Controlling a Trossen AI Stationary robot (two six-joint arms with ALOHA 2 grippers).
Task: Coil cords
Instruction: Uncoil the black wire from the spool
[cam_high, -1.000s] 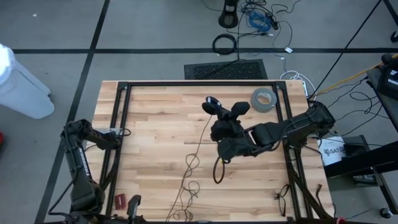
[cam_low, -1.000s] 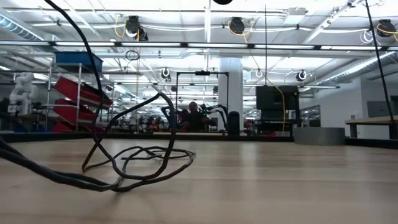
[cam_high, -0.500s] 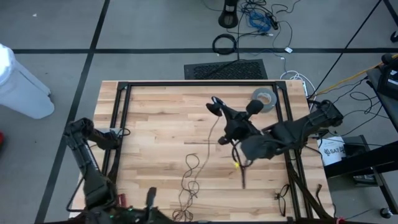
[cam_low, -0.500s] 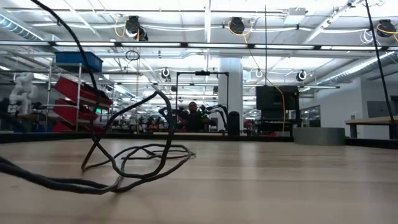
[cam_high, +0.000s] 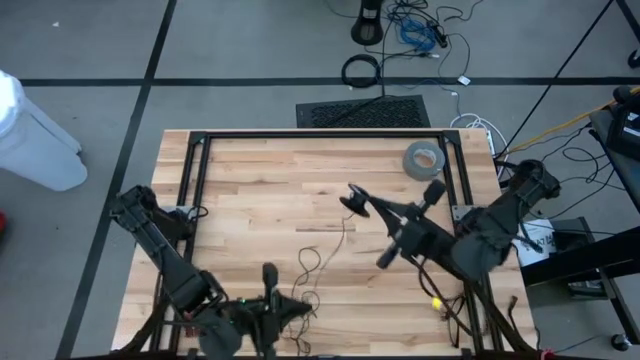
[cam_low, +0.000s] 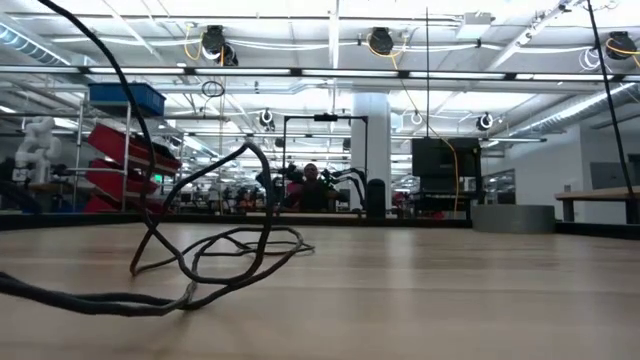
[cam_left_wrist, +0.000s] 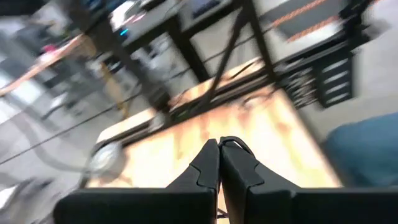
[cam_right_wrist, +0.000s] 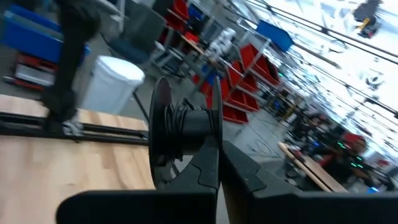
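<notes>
Wood table (cam_high: 250, 190), grey tape roll (cam_high: 423, 159) far right corner, thin black cord (cam_high: 308, 275) tangled near front.

Bright overhead lighting; left wrist view motion-blurred; shadows soft.

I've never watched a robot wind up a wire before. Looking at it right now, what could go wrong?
The thin black wire lies in tangled loops on the table; pulled, they could tighten into a knot. The right gripper, shut on a small spool, has the wire hanging down from it, so a snag might yank it off. The left gripper, shut, holds the wire high above the loops and might pull them tight.
</notes>
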